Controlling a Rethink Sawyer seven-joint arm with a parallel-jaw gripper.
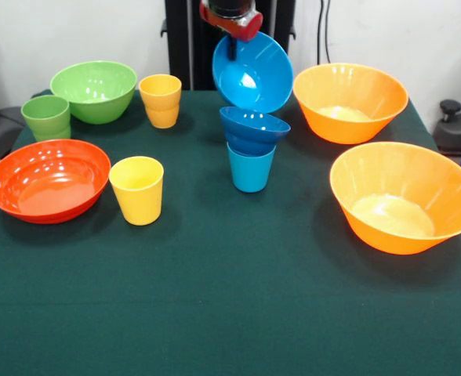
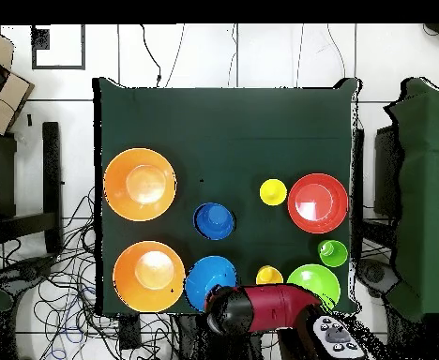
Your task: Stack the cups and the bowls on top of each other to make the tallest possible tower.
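Note:
My gripper (image 1: 232, 39) comes down at the top centre and is shut on the rim of the medium light blue bowl (image 1: 252, 72), which hangs tilted in the air with its opening facing the camera. Just below it, the small dark blue bowl (image 1: 253, 129) sits on the light blue cup (image 1: 250, 168), a short tower at mid-table. The red-orange bowl (image 1: 49, 178) stands alone at the left, with a yellow cup (image 1: 137, 189) beside it. In the overhead view the arm (image 2: 261, 309) covers the gripper next to the light blue bowl (image 2: 210, 279).
A green bowl (image 1: 95, 90), a green cup (image 1: 46, 116) and a second yellow cup (image 1: 161, 100) stand at the far left. Two large orange bowls (image 1: 350, 102) (image 1: 403, 196) stand on the right. The dark green table cloth (image 1: 230, 313) reaches the near edge.

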